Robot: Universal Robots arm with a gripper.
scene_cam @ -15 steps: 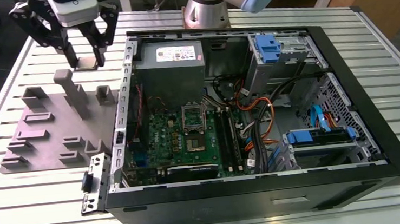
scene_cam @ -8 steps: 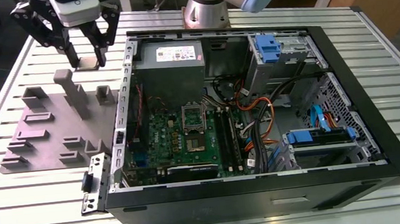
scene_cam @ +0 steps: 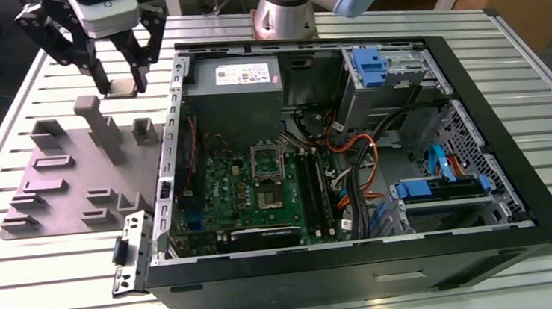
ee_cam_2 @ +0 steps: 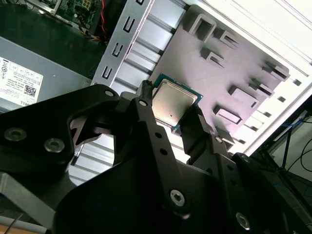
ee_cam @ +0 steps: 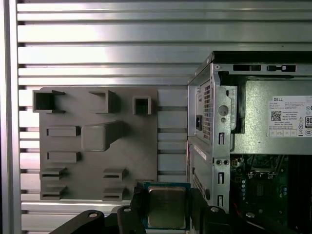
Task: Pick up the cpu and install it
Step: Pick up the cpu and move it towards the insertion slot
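The cpu [ee_cam_2: 173,100] is a small square chip with a silver-grey metal top and a green rim, clamped between my two black fingers [ee_cam_2: 146,100]. My gripper [ee_cam_2: 170,109] is shut on it. In the first wrist view the cpu [ee_cam: 166,207] sits in my gripper [ee_cam: 167,205] above the slatted table, beside the corner of the computer case. In the exterior view my gripper [scene_cam: 125,84] hangs with the cpu [scene_cam: 125,87] at the far left, over the far edge of the grey fixture plate [scene_cam: 68,180]. The open socket [scene_cam: 270,195] lies on the green motherboard inside the case.
The open black computer case [scene_cam: 492,105] lies on the slatted metal table [scene_cam: 48,294]. Inside it are a grey power supply [scene_cam: 234,83], black memory sticks [scene_cam: 314,188], cables and blue drive brackets [scene_cam: 444,185]. The fixture plate [ee_cam: 97,146] carries several raised blocks and a tall post [scene_cam: 104,132].
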